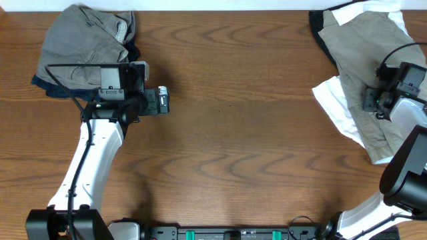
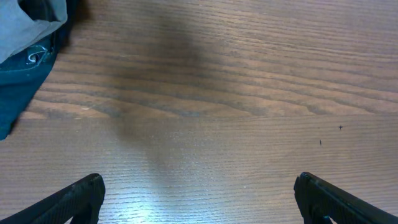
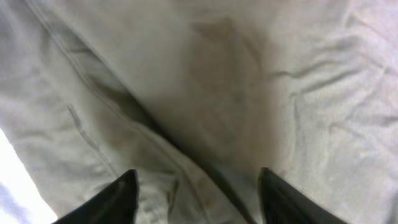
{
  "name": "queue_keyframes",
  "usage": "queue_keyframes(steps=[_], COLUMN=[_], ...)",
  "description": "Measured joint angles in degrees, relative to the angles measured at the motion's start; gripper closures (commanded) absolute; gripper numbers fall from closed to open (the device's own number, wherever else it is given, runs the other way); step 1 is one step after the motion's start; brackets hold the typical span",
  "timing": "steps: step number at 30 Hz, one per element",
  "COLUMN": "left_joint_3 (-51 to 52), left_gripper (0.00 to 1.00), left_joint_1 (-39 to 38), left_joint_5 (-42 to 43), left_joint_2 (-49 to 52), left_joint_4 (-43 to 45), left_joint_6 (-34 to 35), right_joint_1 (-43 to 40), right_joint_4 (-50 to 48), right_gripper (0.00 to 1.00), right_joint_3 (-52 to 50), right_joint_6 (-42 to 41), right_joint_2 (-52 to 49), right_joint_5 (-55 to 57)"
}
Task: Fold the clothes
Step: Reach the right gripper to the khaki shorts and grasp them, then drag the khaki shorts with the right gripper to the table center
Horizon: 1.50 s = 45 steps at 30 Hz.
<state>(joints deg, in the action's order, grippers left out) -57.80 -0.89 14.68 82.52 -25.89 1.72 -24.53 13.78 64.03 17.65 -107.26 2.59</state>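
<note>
Pale khaki shorts (image 1: 357,73) lie spread at the right of the table over a white garment (image 1: 333,107) and a black garment (image 1: 319,30). My right gripper (image 1: 369,100) is open just above the shorts; in the right wrist view its fingers (image 3: 198,193) straddle a creased seam of the khaki cloth (image 3: 205,93). At the far left a folded grey-khaki garment (image 1: 83,43) rests on a dark blue one (image 1: 50,87). My left gripper (image 1: 163,100) is open and empty over bare wood, right of that pile; the left wrist view shows its fingers (image 2: 199,199) and the blue cloth (image 2: 22,74).
The wooden table (image 1: 227,140) stretches between the two piles. The black rail of the arm bases (image 1: 227,233) runs along the front edge. The right arm's white link (image 1: 407,160) leans over the table's right side.
</note>
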Motion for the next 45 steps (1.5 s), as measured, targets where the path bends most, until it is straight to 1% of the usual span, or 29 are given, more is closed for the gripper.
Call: queue_keyframes(steps=[1,2,3,14,19,22,24,28,33,40,45], left_joint_3=[0.00,0.00,0.00,0.00,0.00,0.00,0.00,0.00,0.00,-0.04,-0.07], left_gripper=[0.02,0.02,0.02,0.01,0.02,0.02,0.02,0.02,0.02,0.02,0.02], left_joint_1=[0.00,0.00,0.00,0.00,0.00,0.00,0.00,0.00,0.00,0.39,3.58], left_joint_5=[0.00,0.00,0.00,0.00,0.00,0.00,0.00,0.00,0.00,0.02,0.17], left_joint_2=[0.00,0.00,0.00,0.00,-0.09,-1.16,-2.58,-6.29,-10.27,-13.44,-14.49], left_joint_4=[0.02,0.02,0.02,1.73,2.27,2.27,2.27,2.27,1.36,-1.62,-4.35], left_joint_6=[0.00,0.00,0.00,0.09,1.14,1.51,1.77,2.56,2.82,2.82,2.82], right_joint_1=[-0.11,-0.26,-0.37,-0.46,0.39,2.08,3.74,9.88,21.79,38.18,48.04], right_joint_4=[-0.07,-0.02,-0.04,0.79,11.15,19.76,23.37,26.95,25.83,16.92,8.59], right_gripper=[0.82,0.93,0.99,0.99,0.99,0.99,0.99,0.99,0.99,0.99,0.99], right_joint_3=[0.02,0.02,0.02,0.33,4.68,10.56,14.45,21.09,22.58,22.47,22.47], right_joint_6=[0.07,0.00,-0.09,-3.23,-4.94,-5.81,-6.29,-7.87,-11.15,-17.18,-21.46], right_joint_2=[-0.22,-0.50,-0.79,-1.44,0.63,4.70,7.39,12.55,13.46,7.48,0.72], right_joint_5=[0.02,0.07,0.09,-0.13,-1.86,-4.92,-8.17,-15.15,-19.10,-20.24,-21.16])
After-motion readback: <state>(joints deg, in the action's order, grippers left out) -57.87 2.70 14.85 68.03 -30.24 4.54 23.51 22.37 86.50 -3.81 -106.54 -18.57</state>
